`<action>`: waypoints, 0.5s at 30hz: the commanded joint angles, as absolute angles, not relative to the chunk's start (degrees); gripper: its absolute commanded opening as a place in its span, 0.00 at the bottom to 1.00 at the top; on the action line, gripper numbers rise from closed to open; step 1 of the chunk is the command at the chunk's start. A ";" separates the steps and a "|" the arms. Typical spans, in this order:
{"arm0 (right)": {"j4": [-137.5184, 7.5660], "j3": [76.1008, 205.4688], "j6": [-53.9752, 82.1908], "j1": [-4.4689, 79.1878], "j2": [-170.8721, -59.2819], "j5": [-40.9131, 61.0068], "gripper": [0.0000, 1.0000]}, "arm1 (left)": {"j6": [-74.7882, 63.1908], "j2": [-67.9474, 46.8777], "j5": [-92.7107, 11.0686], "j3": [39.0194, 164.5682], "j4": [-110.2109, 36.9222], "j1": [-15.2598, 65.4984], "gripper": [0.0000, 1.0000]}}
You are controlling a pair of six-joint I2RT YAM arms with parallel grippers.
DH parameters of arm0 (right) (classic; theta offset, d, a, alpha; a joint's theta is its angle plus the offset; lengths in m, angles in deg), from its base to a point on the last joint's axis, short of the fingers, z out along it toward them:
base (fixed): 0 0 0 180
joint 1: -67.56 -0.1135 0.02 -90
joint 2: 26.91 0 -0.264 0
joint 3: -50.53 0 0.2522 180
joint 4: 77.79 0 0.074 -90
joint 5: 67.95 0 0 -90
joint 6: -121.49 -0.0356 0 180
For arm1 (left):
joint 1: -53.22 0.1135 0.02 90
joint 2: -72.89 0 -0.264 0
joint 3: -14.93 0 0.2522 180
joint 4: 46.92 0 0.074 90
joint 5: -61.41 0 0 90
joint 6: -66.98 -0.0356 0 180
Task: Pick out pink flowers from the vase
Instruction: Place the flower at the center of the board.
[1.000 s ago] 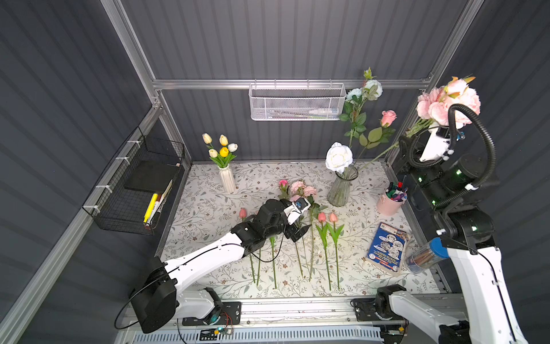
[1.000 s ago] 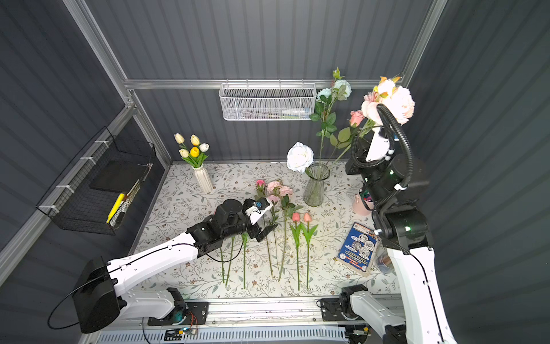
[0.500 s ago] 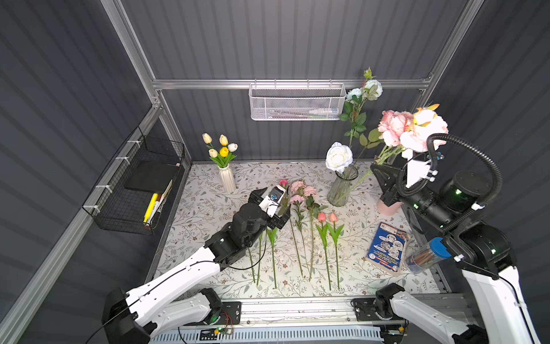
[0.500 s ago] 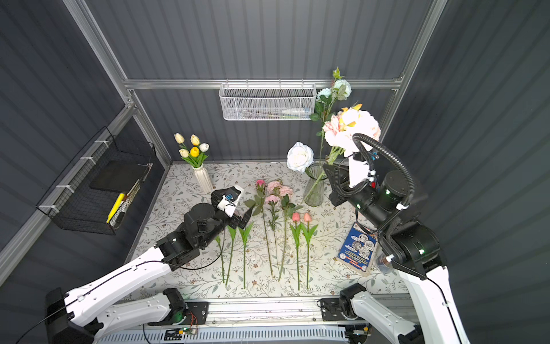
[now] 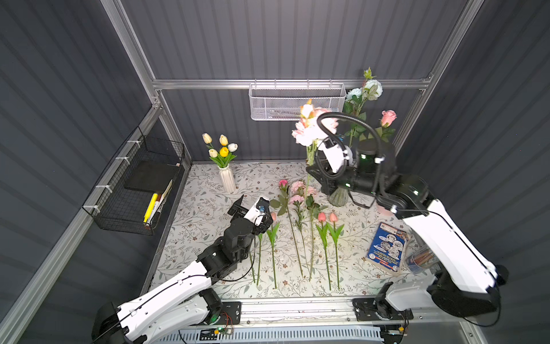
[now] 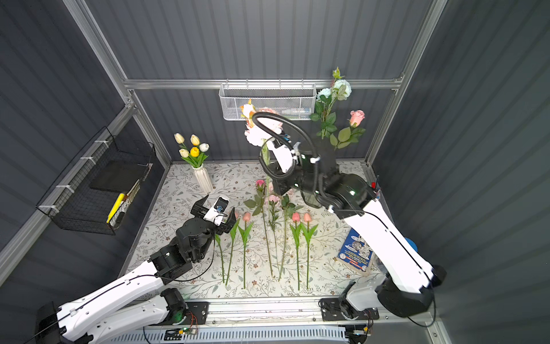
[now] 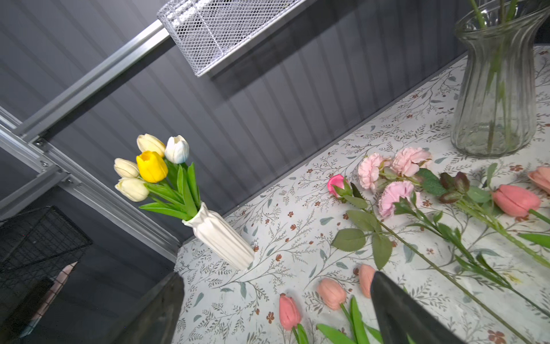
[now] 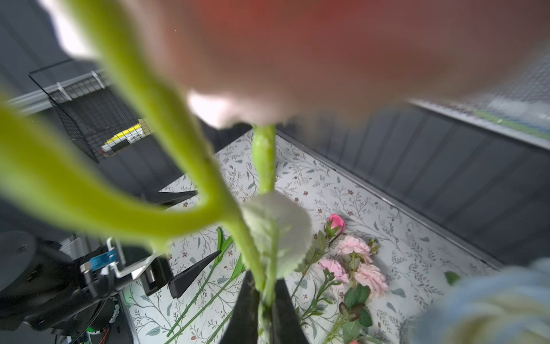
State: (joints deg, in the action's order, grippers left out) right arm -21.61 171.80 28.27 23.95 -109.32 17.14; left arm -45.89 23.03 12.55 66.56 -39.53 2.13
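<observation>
**Lowering the pink spray to the row**

The pink spray [image 5: 312, 128] hangs upright over the laid pink flowers [image 5: 299, 198], its stem clamped in the right pincer [image 8: 265, 297]. Best to tilt it flat into a free gap on the worktop [image 5: 208, 190], clear of the glass vase [image 7: 497, 98]. The left pincer [image 7: 275, 280] gapes, empty. A second ago the spray was farther right and the left pincer was mid-row.

flower row [image 5: 297, 199] lay centred on the counter [image 5: 202, 214], stems toward the front; left hand [image 5: 255, 208] just left of it; tulip vase [image 5: 227, 180] rear left; rose vase [image 5: 337, 198] behind the row, to the right; right hand [image 8: 265, 309] held a spray [image 5: 311, 131] above the row's rear end; book [image 5: 387, 247] front right; mesh basket [image 5: 297, 101] on back wall
</observation>
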 commanded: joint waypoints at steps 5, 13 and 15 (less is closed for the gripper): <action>-9.55 181.85 15.46 24.69 -124.20 15.69 0.00 | -47.71 25.18 13.09 65.92 -42.92 2.02 0.99; -2.49 190.35 7.75 28.98 -140.62 1.94 0.00 | -47.56 24.64 11.33 66.64 -42.09 1.98 0.99; -1.20 190.62 7.85 29.15 -143.37 1.11 0.00 | -47.22 24.73 10.97 66.75 -41.81 1.98 0.99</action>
State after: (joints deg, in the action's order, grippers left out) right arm -5.59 188.85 10.91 28.67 -141.24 6.43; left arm -47.01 24.51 12.03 66.45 -41.39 2.13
